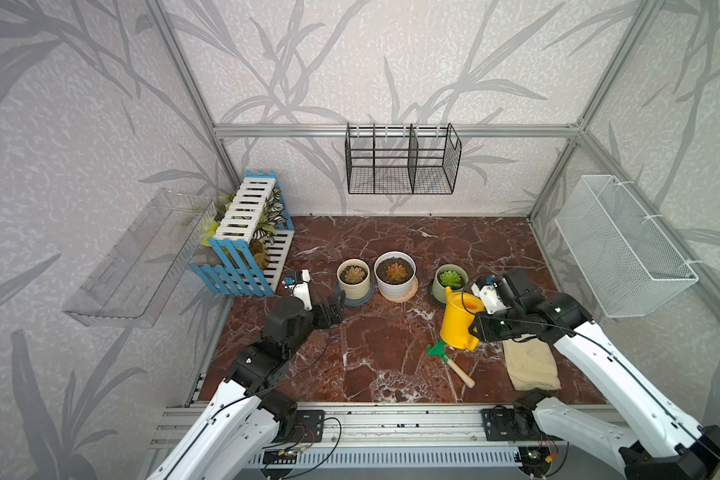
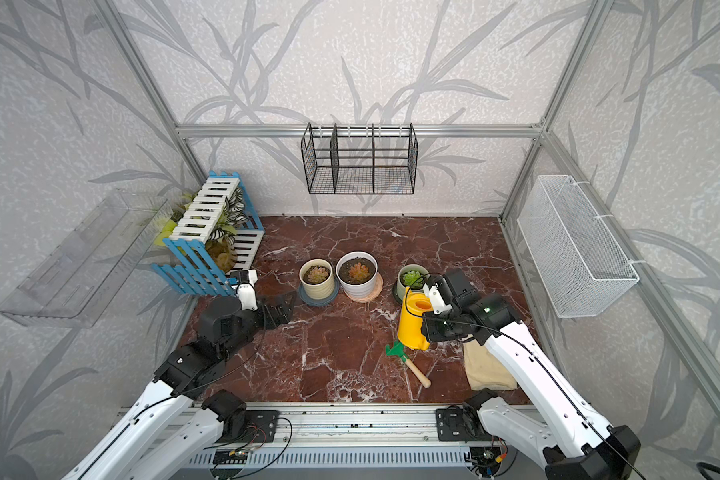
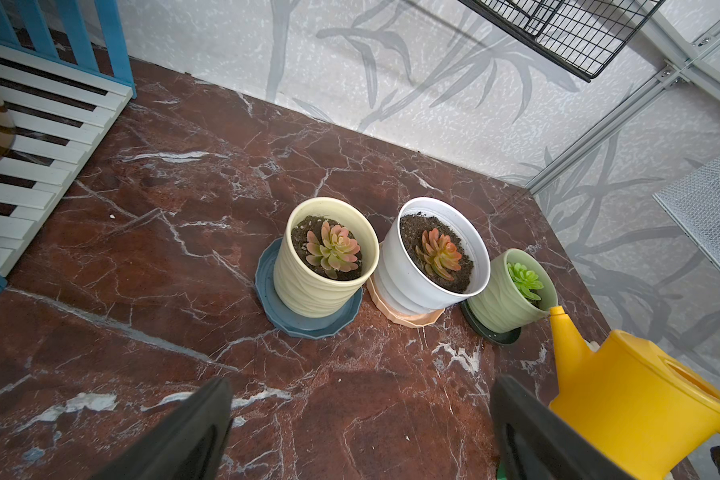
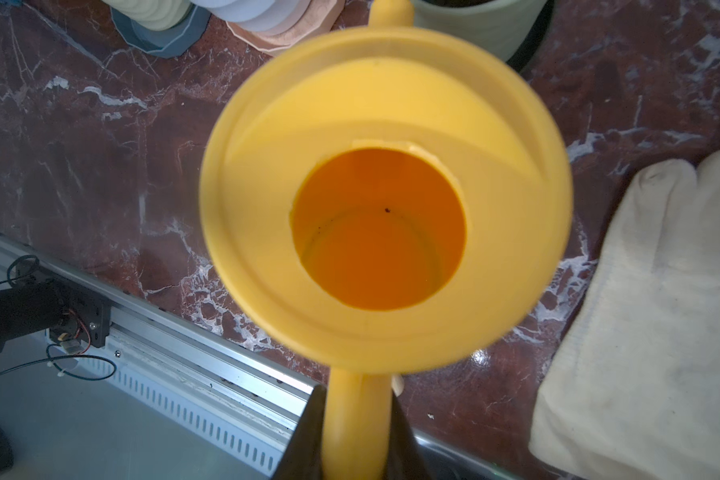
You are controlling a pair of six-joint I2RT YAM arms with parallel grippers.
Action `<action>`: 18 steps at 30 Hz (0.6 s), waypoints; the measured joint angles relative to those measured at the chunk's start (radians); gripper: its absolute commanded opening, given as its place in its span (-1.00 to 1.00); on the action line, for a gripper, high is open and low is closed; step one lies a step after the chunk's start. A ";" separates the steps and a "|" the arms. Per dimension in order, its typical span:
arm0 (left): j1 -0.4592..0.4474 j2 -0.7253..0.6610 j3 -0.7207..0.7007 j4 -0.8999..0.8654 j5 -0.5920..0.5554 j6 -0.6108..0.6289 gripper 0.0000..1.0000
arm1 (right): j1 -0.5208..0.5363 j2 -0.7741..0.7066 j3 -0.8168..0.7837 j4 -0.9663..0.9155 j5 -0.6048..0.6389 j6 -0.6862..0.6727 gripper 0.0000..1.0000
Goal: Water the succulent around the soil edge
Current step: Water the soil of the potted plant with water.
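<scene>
The right gripper [image 4: 356,419] is clamped on the handle of the yellow watering can [image 1: 458,322]. In the right wrist view its two dark fingers press the handle from both sides, with no gap. I think this grip is chosen so that the spout points away from the arm and toward the plant, and a turn of the wrist is enough to pour.

The succulent [image 1: 449,277] is the bright green rosette in the pale sage pot [image 3: 504,307] on a dark saucer [image 3: 491,332]. It is the pot nearest the right arm in a row of three, next to the white pot [image 1: 395,272]. The can is lifted from the marble table [image 1: 383,332], almost upright, with the tip of its spout [image 3: 557,309] just beside the pot rim on the side facing the robot. So the pouring seems about to begin, not yet done.

The left gripper [image 3: 362,415] hangs open and empty over the table, its jaws wide apart, near the cream pot [image 1: 353,277]. It looks parked there to leave room, and its camera has a clear side view of the spout.

Some things I cannot make out. The soil edge [image 1: 460,285] is only a thin dark ring in both top views, and from the left wrist view the near wall of the pot hides almost all of it. Whether the spout touches the rim is not clear. Inside the can I see an orange bottom with a faint ring – water or not, I cannot tell. A green rake [image 1: 447,359] and a pale glove [image 1: 531,365] lie close by, the glove half under the arm.
</scene>
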 measured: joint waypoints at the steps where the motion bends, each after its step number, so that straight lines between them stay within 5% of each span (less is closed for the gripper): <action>1: 0.000 0.000 0.000 0.000 0.000 0.000 1.00 | -0.006 -0.005 0.000 -0.004 0.004 0.000 -1.00; 11: 0.000 0.000 0.000 0.000 0.000 0.000 1.00 | -0.037 -0.017 -0.004 -0.005 -0.046 -0.025 -1.00; 18: 0.000 0.000 0.000 0.000 0.000 0.000 1.00 | 0.058 0.011 0.005 0.082 -0.138 -0.078 -1.00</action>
